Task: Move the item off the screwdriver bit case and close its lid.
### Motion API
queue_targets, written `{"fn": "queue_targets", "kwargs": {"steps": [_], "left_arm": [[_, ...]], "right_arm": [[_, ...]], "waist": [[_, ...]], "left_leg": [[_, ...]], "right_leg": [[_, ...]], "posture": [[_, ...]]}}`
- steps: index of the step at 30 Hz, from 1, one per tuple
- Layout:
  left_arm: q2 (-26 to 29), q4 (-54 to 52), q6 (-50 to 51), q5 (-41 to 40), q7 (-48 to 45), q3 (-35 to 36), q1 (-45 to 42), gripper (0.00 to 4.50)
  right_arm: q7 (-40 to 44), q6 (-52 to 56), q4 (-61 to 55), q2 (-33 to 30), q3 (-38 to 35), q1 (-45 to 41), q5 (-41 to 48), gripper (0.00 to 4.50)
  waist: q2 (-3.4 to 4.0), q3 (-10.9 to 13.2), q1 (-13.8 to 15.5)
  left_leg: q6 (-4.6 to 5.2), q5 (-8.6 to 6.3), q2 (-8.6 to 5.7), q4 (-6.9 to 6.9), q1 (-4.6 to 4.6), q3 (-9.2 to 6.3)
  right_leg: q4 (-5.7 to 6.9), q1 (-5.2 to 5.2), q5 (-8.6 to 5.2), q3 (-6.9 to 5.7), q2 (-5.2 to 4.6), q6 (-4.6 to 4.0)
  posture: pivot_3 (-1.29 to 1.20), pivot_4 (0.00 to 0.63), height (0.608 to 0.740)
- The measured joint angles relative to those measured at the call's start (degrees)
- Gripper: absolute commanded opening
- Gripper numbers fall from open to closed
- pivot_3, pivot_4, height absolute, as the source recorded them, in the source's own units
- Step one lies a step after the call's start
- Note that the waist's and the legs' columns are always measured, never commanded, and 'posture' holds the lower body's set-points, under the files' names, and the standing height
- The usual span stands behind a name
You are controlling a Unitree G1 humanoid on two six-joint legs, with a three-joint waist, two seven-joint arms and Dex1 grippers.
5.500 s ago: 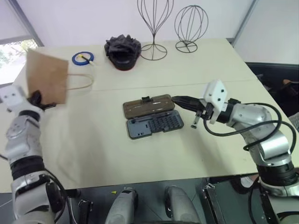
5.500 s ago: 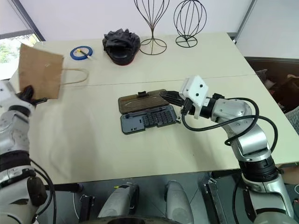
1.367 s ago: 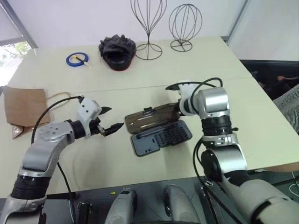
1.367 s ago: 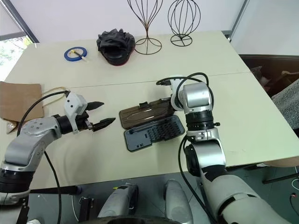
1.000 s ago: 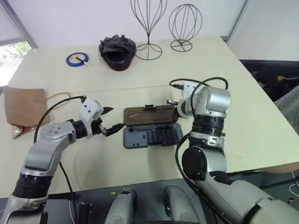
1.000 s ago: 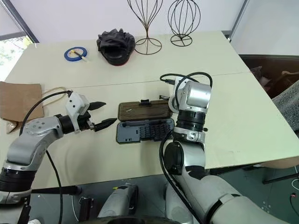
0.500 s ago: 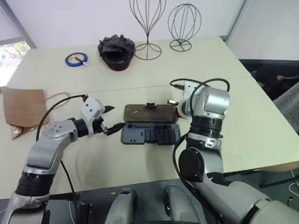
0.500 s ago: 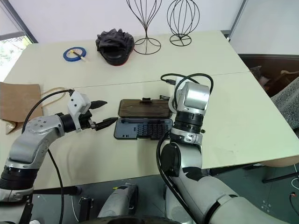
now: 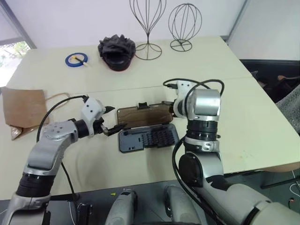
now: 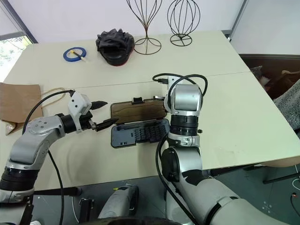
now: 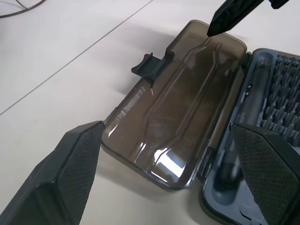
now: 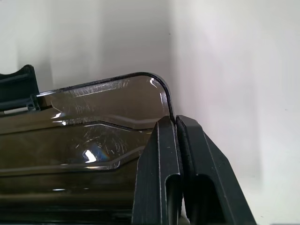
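Note:
The brown paper bag (image 9: 21,108) lies flat at the table's left edge, its cord handle (image 9: 58,97) pointing inward. The grey screwdriver bit case (image 9: 146,138) sits mid-table, apart from the bag, with rows of bits showing. Its smoky brown lid (image 9: 140,116) lies folded back, open and flat, on the far side, latch (image 11: 149,66) outward. My left gripper (image 9: 114,119) is open just left of the case, the lid's end between its spread fingers (image 11: 63,176). My right gripper (image 12: 176,123) is shut, its tips touching the lid's far right corner.
At the back of the table stand a blue tape roll (image 9: 76,59), a crumpled black object (image 9: 116,50) and two wire stands (image 9: 149,28). A seam (image 9: 84,91) crosses the table behind the case. The table's right half is bare.
The case has slid a little left and turned slightly, its right end now farther back. My right wrist has rolled at the lid's corner. The left gripper stays put. The bag was set down earlier.

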Motion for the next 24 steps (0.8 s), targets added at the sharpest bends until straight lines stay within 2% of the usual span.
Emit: {"fn": "queue_targets", "kwargs": {"steps": [7, 11, 14, 18, 19, 20, 21, 22, 24], "left_arm": [[0.00, -0.04, 0.01, 0.01, 0.38, 0.01, 0.43, 4.50], [-0.06, -0.12, 0.01, 0.04, 0.55, 0.00, 0.41, 4.50], [-0.06, -0.11, 0.00, 0.05, 0.58, 0.00, 0.40, 4.50], [-0.07, -0.08, 0.00, 0.06, 0.57, -0.01, 0.31, 4.50], [-0.07, -0.08, 0.00, 0.06, 0.57, -0.01, 0.29, 4.50], [-0.07, -0.06, 0.00, 0.07, 0.57, -0.01, 0.29, 4.50], [-0.09, -0.05, 0.00, 0.08, 0.57, -0.03, 0.24, 4.50], [-0.13, -0.03, 0.00, 0.08, 0.56, -0.07, 0.04, 4.50], [-0.13, -0.03, -0.01, 0.10, 0.57, -0.07, -0.17, 4.50]], "right_arm": [[10.80, -0.01, 1.16, 0.00, 2.17, 0.19, -10.56, 0.03], [16.73, 0.00, 1.11, 0.02, -0.85, -0.06, -16.93, 0.03], [20.90, 0.00, 1.16, 0.02, -0.82, -0.07, -20.81, 0.90], [26.95, 0.00, 1.56, 0.03, 0.15, -0.07, -25.51, 2.91], [28.20, 0.00, 1.74, 0.03, 0.46, -0.06, -26.42, 3.30], [29.92, 0.00, 1.93, 0.02, 1.25, -0.01, -27.49, 3.89], [31.34, 0.00, 2.14, 0.02, 2.32, 0.03, -27.94, 4.24], [33.02, 0.00, 2.25, 0.02, 3.85, 0.06, -28.27, 4.42], [36.21, 0.00, 2.37, 0.02, 6.40, 0.33, -29.30, 4.42]], "waist": [[0.00, 0.00, -0.05], [0.01, 0.01, 0.04], [0.01, 0.01, 0.02], [0.01, 0.01, -0.04], [0.01, 0.01, -0.08], [0.02, 0.01, -0.10], [0.01, 0.01, -0.15], [0.01, 0.01, -0.17], [0.01, 0.01, -0.14]], "left_leg": [[0.00, 0.00, -0.02, 0.00, 0.00, 0.02], [-0.01, 0.00, -0.05, 0.01, -0.02, 0.02], [-0.01, 0.01, -0.07, 0.01, -0.02, 0.02], [-0.02, 0.01, -0.07, 0.00, -0.02, 0.02], [-0.02, 0.01, -0.06, 0.00, -0.02, 0.02], [-0.02, 0.01, -0.06, 0.00, -0.02, 0.03], [-0.02, 0.01, -0.06, -0.01, -0.02, 0.03], [-0.03, 0.01, -0.06, -0.01, -0.02, 0.02], [-0.03, 0.01, -0.06, 0.00, -0.02, 0.02]], "right_leg": [[0.00, -0.01, 0.00, 0.00, 0.00, 0.00], [0.00, -0.02, 0.00, -0.01, -0.02, 0.00], [0.00, -0.02, 0.00, -0.01, -0.02, 0.00], [0.00, -0.02, 0.00, -0.01, -0.01, 0.00], [0.00, -0.03, 0.00, -0.01, -0.01, 0.00], [0.01, -0.04, 0.00, -0.01, -0.01, 0.00], [0.01, -0.05, 0.00, -0.01, 0.00, 0.00], [0.02, -0.06, 0.00, -0.01, 0.00, 0.00], [0.02, -0.05, 0.00, 0.00, -0.01, 0.00]], "posture": [[0.00, 0.150, 0.740], [0.00, 0.150, 0.740], [0.00, 0.150, 0.740], [0.00, 0.150, 0.740], [0.00, 0.150, 0.740], [0.00, 0.150, 0.740], [0.00, 0.150, 0.740], [0.00, 0.150, 0.740], [0.00, 0.150, 0.740]]}}
